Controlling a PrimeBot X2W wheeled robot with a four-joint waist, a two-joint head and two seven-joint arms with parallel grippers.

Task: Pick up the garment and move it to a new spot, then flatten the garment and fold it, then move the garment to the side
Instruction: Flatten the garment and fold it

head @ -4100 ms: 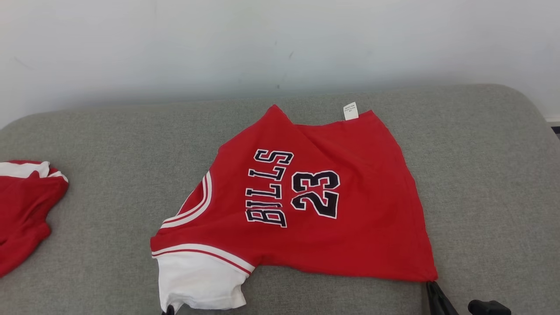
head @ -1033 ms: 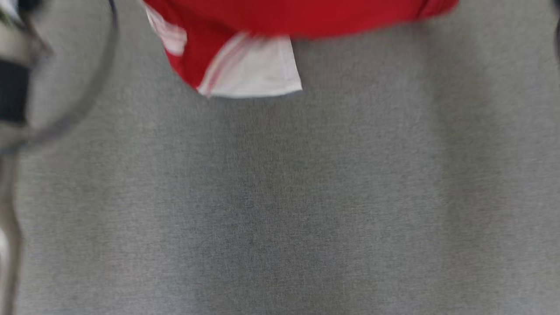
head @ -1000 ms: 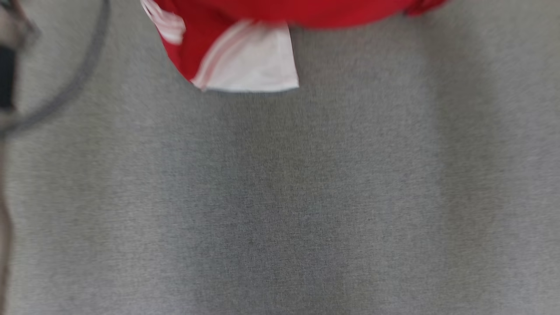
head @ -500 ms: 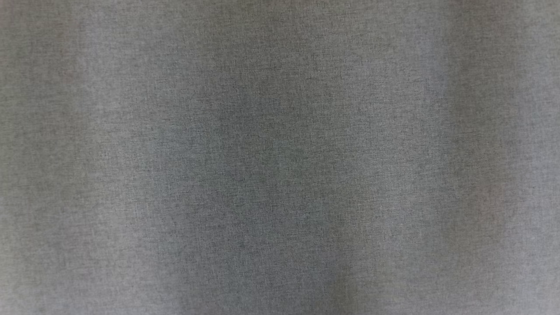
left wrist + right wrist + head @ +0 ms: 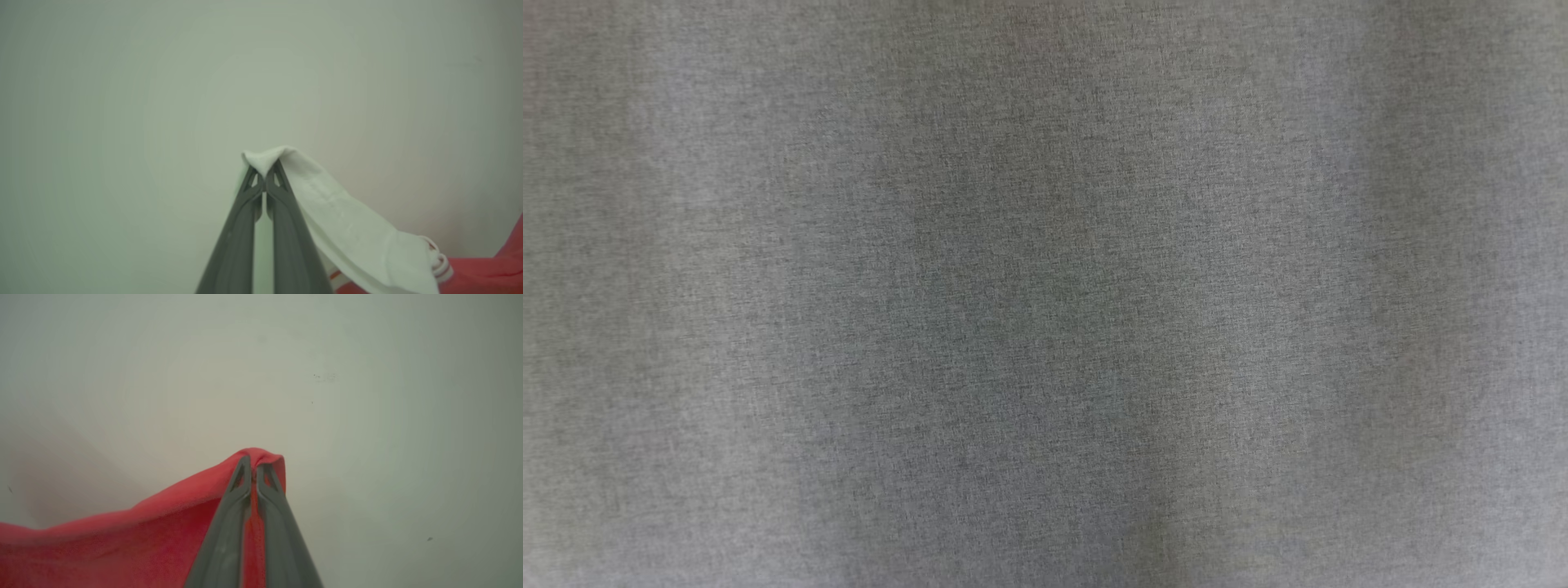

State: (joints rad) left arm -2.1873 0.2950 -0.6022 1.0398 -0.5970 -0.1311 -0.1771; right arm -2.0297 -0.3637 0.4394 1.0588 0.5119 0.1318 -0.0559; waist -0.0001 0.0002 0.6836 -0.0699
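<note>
The garment is a red jersey with white sleeves. In the left wrist view my left gripper (image 5: 264, 173) is shut on its white sleeve (image 5: 351, 232), which drapes down to the right toward the red body (image 5: 490, 273). In the right wrist view my right gripper (image 5: 254, 467) is shut on a pinched corner of the red garment (image 5: 122, 547), whose cloth hangs away to the lower left. Both grippers point at a plain pale wall. The head view holds bare grey upholstery (image 5: 1045, 294) with soft shadows.
A pale wall (image 5: 163, 81) stands behind both grippers, with a few small dark specks (image 5: 322, 377) on it. The grey fabric surface spreads under the head camera.
The head camera has tipped down: the jersey's lower edge left the top of the picture, leaving grey fabric. Since four seconds ago the jersey went from lying flat to hanging from both grippers.
</note>
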